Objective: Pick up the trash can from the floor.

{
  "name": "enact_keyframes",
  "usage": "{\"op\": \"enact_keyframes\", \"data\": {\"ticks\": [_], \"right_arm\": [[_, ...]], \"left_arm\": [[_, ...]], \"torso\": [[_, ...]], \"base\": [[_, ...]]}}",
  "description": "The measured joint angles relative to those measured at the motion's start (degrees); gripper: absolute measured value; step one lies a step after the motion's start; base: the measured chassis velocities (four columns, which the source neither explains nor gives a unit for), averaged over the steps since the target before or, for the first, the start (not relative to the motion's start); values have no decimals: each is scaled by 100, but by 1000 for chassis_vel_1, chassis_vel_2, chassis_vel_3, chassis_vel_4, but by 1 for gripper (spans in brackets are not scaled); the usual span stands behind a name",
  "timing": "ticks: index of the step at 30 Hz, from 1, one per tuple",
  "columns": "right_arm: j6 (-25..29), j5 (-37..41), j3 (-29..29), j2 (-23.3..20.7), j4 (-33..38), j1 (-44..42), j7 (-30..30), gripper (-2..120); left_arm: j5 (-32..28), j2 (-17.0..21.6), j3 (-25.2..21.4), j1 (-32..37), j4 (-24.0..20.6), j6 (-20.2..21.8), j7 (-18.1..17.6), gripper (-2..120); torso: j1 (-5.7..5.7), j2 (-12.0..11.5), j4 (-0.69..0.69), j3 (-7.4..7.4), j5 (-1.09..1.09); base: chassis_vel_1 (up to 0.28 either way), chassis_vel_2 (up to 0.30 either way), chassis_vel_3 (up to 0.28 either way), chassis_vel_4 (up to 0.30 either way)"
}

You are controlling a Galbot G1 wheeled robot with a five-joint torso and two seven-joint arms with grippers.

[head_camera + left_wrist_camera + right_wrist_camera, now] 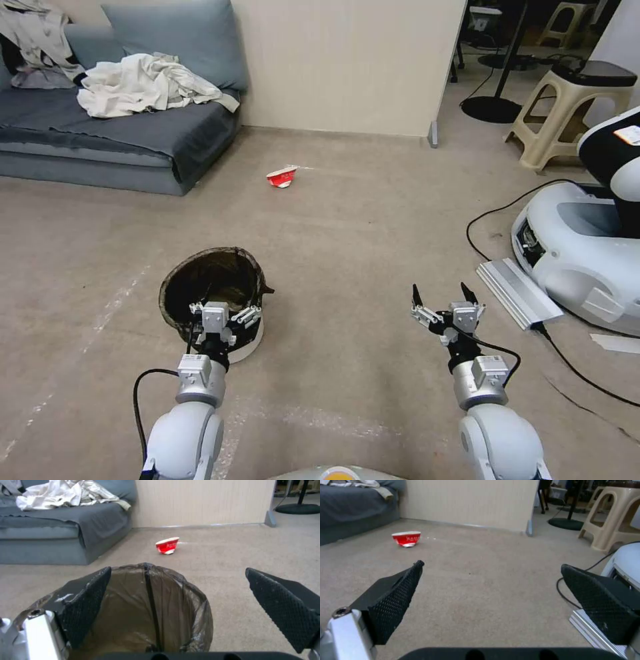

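While cup (282, 177) lies beyond, sofa (113, 143) stands well back to the left of trash can (213, 283).

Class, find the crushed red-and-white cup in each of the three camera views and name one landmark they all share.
Head view: the cup lies on the carpet beyond the trash can, near the sofa's corner.
Left wrist view: the cup sits above the bag-lined rim.
Right wrist view: the cup lies at upper left.
Shared landmark: the beige wall.

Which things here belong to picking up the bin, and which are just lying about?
Belong: trash can; floor; left gripper, open at the can's rim.
Lying about: crushed red cup; sofa with clothes; stool; right gripper, open, idle.
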Motion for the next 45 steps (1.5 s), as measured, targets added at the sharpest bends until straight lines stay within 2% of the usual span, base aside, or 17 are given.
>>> {"op": "enact_keyframes", "data": {"ticks": [19, 22, 23, 25, 27, 28, 31, 32, 33, 35, 37, 39, 45], "right_arm": [[-26, 10, 13, 1, 37, -20, 0, 100], [-271, 188, 152, 27, 477, -194, -7, 100], [-271, 188, 152, 27, 477, -194, -7, 100], [-466, 326, 258, 50, 812, -330, -12, 100], [-773, 551, 427, 86, 1349, -544, -20, 100], [-773, 551, 427, 86, 1349, -544, -20, 100], [-1104, 790, 609, 125, 1933, -774, -30, 100], [-1104, 790, 609, 125, 1933, -774, -30, 100], [-1157, 919, 684, 133, 2154, -873, -44, 100], [-781, 1191, 764, 89, 2340, -1052, -133, 100], [-643, 1246, 769, 77, 2344, -1076, -165, 100], [-461, 1282, 764, 58, 2308, -1081, -190, 100], [-335, 1307, 731, 19, 2236, -1062, -217, 100]], "left_arm": [[-27, 2, -13, 14, -50, 25, 0, 100], [-368, 45, -227, 164, -527, 388, 105, 100], [-368, 45, -227, 164, -527, 388, 105, 100], [-622, 76, -385, 281, -874, 666, 194, 100], [-1013, 123, -621, 453, -1415, 1087, 328, 100], [-1013, 123, -621, 453, -1415, 1087, 328, 100], [-1452, 180, -890, 650, -2002, 1513, 483, 100], [-1452, 180, -890, 650, -2002, 1513, 483, 100], [-1635, 270, -1001, 775, -2110, 1344, 565, 100], [-1742, 311, -1058, 881, -2106, 1036, 625, 100], [-1753, 310, -1066, 907, -2081, 918, 635, 100], [-1736, 293, -1066, 943, -2021, 778, 688, 100], [-1650, 245, -1067, 974, -1973, 724, 713, 100]], "torso": [[0, 0, 0, 0, 0], [0, 0, 0, 0, 0], [0, 0, 0, 0, 0], [0, 0, 0, 0, 0], [0, 0, 0, 0, 0], [0, 0, 0, 0, 0], [0, 0, 0, 0, 0], [0, 0, 0, 0, 0], [0, 0, 0, -1, 5], [0, 0, 0, -1, -6], [0, 0, 0, -1, 2], [0, 0, -1, 0, -3], [0, 0, 0, 0, 0]], "base": [[0, 0, 0, 0], [0, 0, 0, 0], [0, 0, 0, 0], [0, 0, 0, 0], [0, 0, 0, 0], [0, 0, 0, 0], [0, 0, 0, 0], [0, 0, 0, 0], [0, 0, 0, 0], [0, 0, 0, 0], [0, 0, 0, 0], [0, 0, 0, 0], [0, 0, 0, 0]]}}
